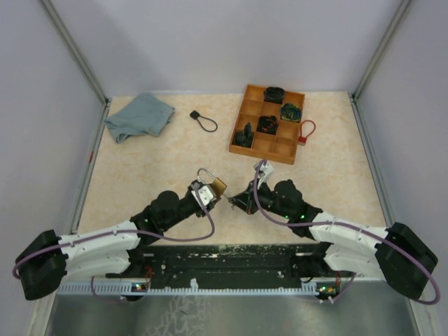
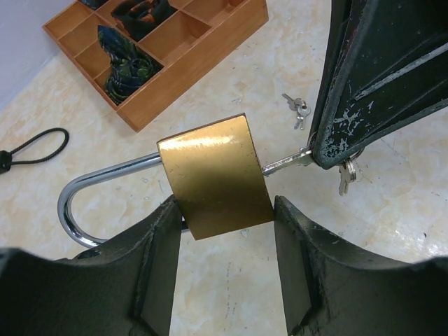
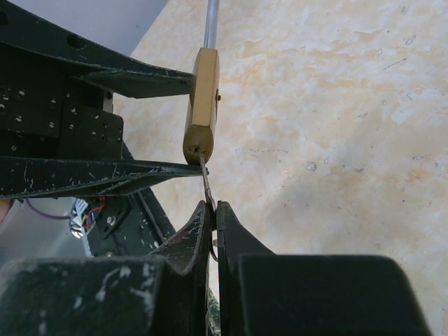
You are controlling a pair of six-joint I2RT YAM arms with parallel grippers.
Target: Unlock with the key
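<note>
Currently the brass padlock sits mid-frame in the left wrist view, held off the table. The left gripper grasps its lower part, with one finger on each side. The steel shackle sticks out toward the left edge; one leg is hidden behind a finger, so I can't tell whether it is latched.

The right gripper is clenched tight on the key. The key's tip is only just at the keyway in the body's end, right of centre in the left wrist view. Spare keys dangle below that gripper. Another key bunch lies on the table at upper right, and the wooden tray is at upper left.

Handling guess: the lock is dense, rigid and smooth-faced, so it is likely to twist in the grip when torque comes. Best held by the body, clamped firmly. The key is thin, stiff and small, so pinch the bow. Turn it about the blade axis and avoid side load, which could bend it or slip it out.
</note>
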